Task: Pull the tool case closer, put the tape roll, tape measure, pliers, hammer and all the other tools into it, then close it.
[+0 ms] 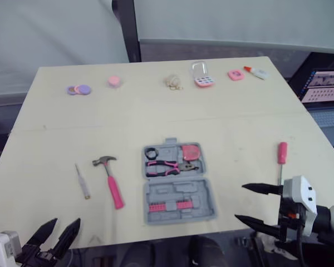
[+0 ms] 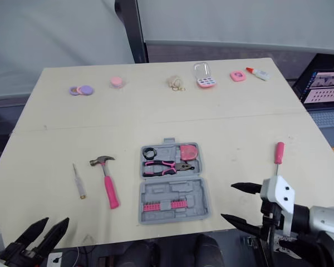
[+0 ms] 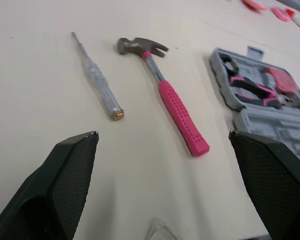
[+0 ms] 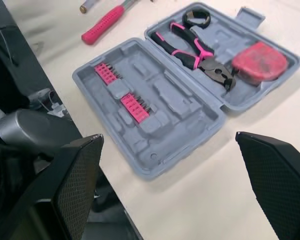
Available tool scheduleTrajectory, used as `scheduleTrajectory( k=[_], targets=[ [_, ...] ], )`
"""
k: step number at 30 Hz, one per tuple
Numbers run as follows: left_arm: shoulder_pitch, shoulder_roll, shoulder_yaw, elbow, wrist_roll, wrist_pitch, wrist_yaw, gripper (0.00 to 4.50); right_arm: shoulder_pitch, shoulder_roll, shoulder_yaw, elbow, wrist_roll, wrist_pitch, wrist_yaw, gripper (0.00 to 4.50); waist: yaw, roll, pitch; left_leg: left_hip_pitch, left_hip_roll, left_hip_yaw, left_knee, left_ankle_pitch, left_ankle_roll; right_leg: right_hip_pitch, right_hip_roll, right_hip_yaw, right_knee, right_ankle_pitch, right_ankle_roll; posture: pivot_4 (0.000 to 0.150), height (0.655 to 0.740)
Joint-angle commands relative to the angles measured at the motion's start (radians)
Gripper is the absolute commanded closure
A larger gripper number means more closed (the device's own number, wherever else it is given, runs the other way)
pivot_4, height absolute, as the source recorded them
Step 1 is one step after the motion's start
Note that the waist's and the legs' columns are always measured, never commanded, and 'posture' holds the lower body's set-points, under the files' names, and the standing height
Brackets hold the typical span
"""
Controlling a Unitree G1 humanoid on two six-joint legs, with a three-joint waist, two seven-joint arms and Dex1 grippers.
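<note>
While the left jaws stand wide and empty at the near edge of the surface, the hammer lies just ahead of them, head away, with the clear-handled screwdriver beside it. The right jaws, equally wide and empty, hang near the pink-handled screwdriver. Between the arms the tool case lies open, holding the tape roll, pliers and tape measure. The hammer likely comes next: grip squarely across mid-handle and lift level, so the heavy head cannot swing.
</note>
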Motion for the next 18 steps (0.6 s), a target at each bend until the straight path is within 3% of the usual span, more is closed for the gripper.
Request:
scheduleTrajectory(
  k=[1, 12, 18],
  targets=[
    [-0.02, -0.019, 0.005, -0.037, -0.018, 0.02, 0.119, 0.0, 0.004, 0.006, 0.009, 0.0, -0.013, -0.051, 0.013, 0.02, -0.002, 0.0, 0.0, 0.0, 0.0, 0.0, 0.0, 0.0, 0.0, 0.0, 0.0, 0.0, 0.0, 0.0, 0.0, 0.15, 0.74],
    [-0.369, 0.111, -0.028, -0.103, -0.044, 0.27, 0.64, 0.0, -0.002, -0.018, -0.013, 0.047, -0.008, -0.079, 0.039, 0.02, -0.003, -0.001, -0.002, 0.005, -0.001, 0.0, 0.001, 0.0, 0.0, 0.0, 0.001, 0.001, 0.005, 0.0, -0.001, 0.15, 0.74],
    [-0.535, 0.102, -0.089, -0.083, 0.016, 0.41, 0.868, 0.0, -0.02, -0.025, -0.01, 0.048, -0.003, -0.069, 0.03, 0.02, -0.004, -0.001, -0.003, 0.007, -0.002, 0.001, 0.0, 0.0, -0.001, 0.0, 0.003, 0.001, 0.006, 0.0, 0.0, 0.15, 0.74]
  ],
)
